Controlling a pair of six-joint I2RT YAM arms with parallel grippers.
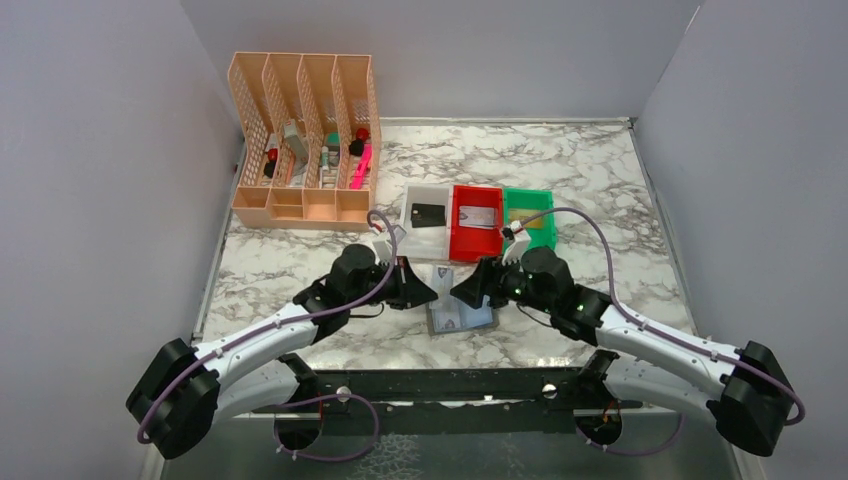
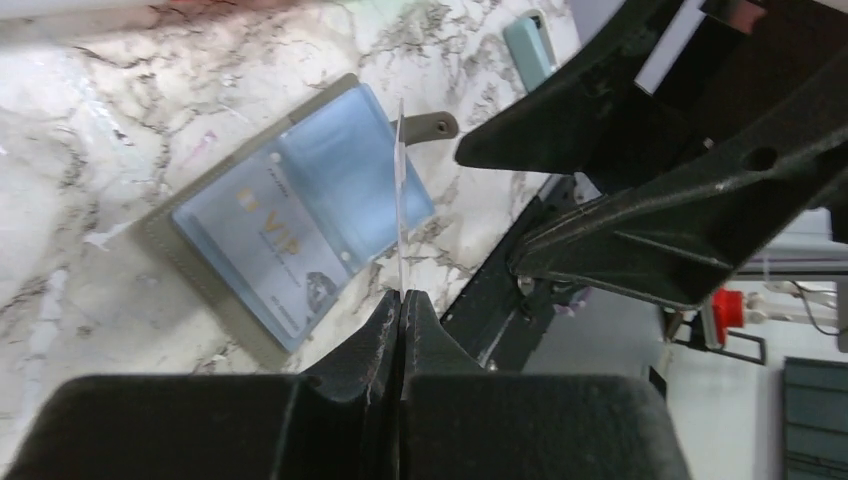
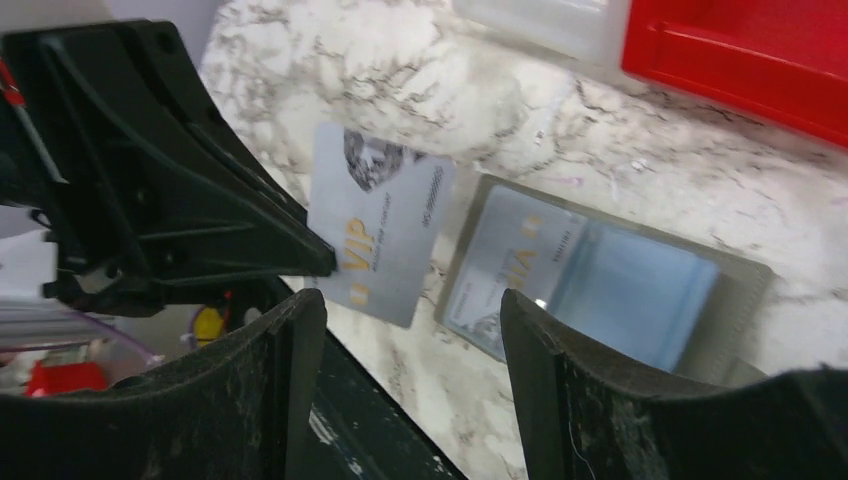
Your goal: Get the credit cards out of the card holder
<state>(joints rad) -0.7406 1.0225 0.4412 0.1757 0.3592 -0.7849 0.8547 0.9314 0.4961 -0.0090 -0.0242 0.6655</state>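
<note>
Currently, we find the left hand (image 2: 402,300) clenched on one long edge of a silvery-grey plastic credit card with gold VIP lettering (image 3: 383,232). The card projects straight out from the fingertips and is held above the white marble-patterned counter (image 1: 600,180).

Just beyond and below that hand, the flat blue-grey folding card holder (image 3: 650,290) lies open on the counter. A second VIP-marked card (image 2: 262,250) sits in one of its light-blue pockets.

The right hand (image 3: 410,320) is released, its fingers spread wide with nothing between them. It faces the left hand tip to tip, near but apart. The held card is just ahead of its fingertips, and the card holder lies ahead of and below them.

Beyond both hands we see three shallow plastic bins in a close row:
- a white bin (image 1: 410,215) holding a black card (image 1: 428,214);
- a red bin (image 1: 458,225) holding a silvery card (image 1: 479,217);
- a green bin (image 1: 528,195) holding a gold-coloured card (image 1: 541,232), partly hidden by a cable.
</note>
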